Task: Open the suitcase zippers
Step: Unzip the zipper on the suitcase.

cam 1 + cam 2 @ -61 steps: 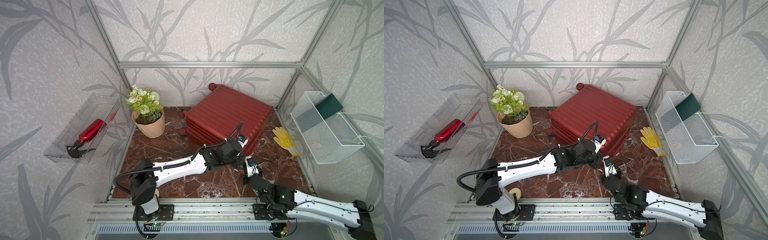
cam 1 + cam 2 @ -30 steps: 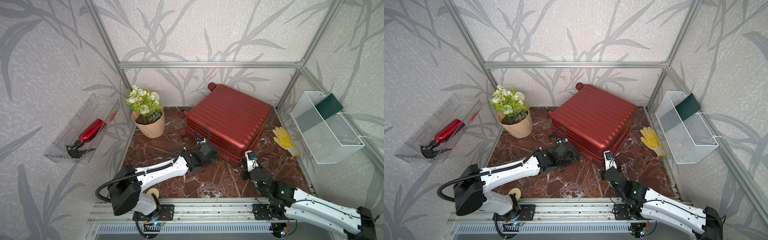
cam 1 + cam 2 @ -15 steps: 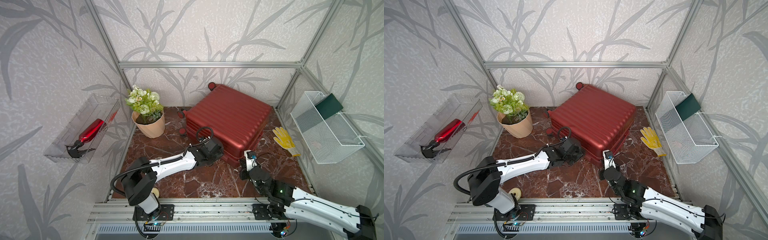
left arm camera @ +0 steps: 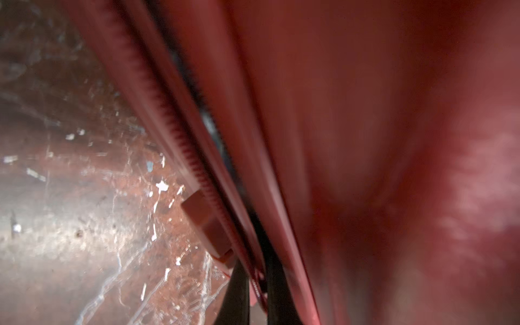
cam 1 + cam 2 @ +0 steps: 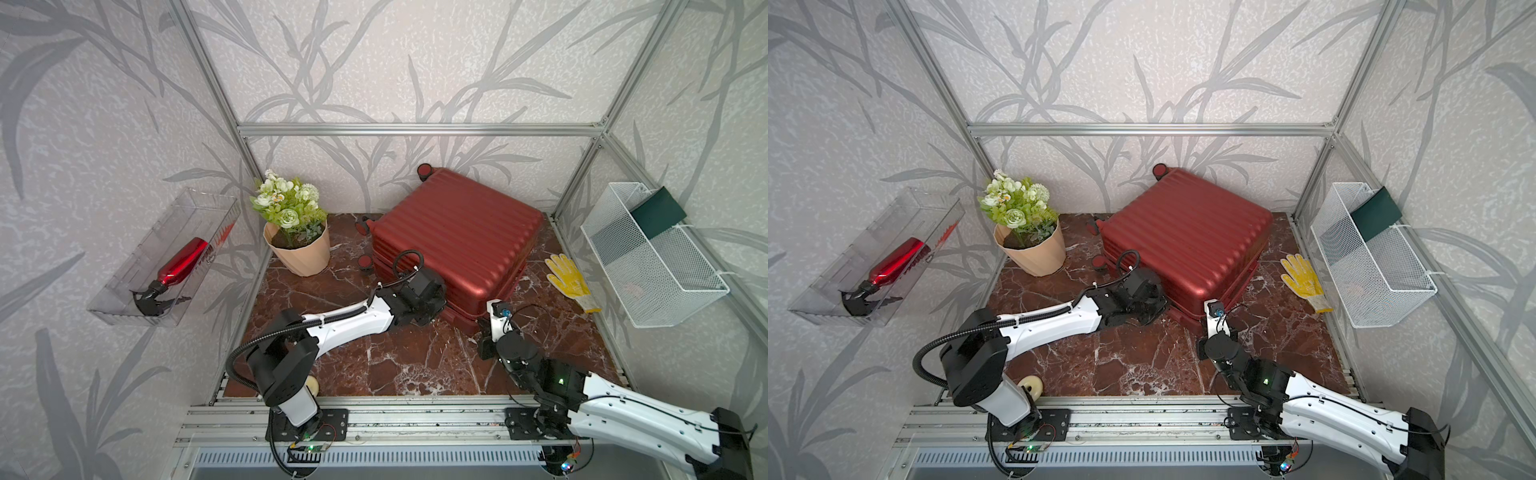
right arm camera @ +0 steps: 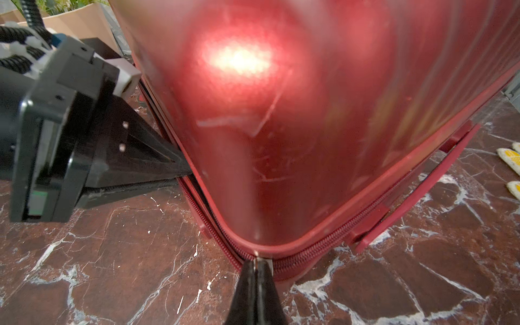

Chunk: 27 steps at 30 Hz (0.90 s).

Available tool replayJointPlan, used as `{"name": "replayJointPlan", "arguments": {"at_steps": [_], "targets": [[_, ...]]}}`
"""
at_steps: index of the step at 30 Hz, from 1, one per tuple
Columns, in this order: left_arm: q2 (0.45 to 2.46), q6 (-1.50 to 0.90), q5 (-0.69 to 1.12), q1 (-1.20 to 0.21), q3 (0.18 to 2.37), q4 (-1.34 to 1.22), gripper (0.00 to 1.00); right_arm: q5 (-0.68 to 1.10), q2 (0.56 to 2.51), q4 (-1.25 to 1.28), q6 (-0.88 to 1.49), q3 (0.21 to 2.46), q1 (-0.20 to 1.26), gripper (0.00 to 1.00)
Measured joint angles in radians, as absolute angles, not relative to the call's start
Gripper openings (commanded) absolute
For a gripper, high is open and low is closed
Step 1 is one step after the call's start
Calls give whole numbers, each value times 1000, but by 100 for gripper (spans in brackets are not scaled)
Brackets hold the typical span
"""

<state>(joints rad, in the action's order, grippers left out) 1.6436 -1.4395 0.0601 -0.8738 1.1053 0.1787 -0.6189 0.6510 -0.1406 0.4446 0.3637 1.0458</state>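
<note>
Both arms are touching the suitcase, which is lying flat at the back of the bench. Your left gripper is pinching the zippers; your right gripper is holding its jaws together against the near corner seam.

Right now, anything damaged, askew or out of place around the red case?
Two things. The metallic-red ribbed hard-shell suitcase has pale scratches on its near corner, by the right gripper. A yellow knitted work glove lies loose on the brown marble floor beside it. The thin red zip track gapes beside the left gripper.
</note>
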Motion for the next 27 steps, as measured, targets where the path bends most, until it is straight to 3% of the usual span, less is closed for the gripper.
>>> {"name": "replayJointPlan", "arguments": {"at_steps": [9,18,27], "targets": [[1605,-1397,143,-821,1069,191,0,-604,619,-175,422,369,1030,0],[1531,-1276,265,-705,1003,250,0,-409,595,-179,381,369,913,0],[1530,-1095,343,-592,1073,456,0,-301,678,-76,291,369,770,0]]}}
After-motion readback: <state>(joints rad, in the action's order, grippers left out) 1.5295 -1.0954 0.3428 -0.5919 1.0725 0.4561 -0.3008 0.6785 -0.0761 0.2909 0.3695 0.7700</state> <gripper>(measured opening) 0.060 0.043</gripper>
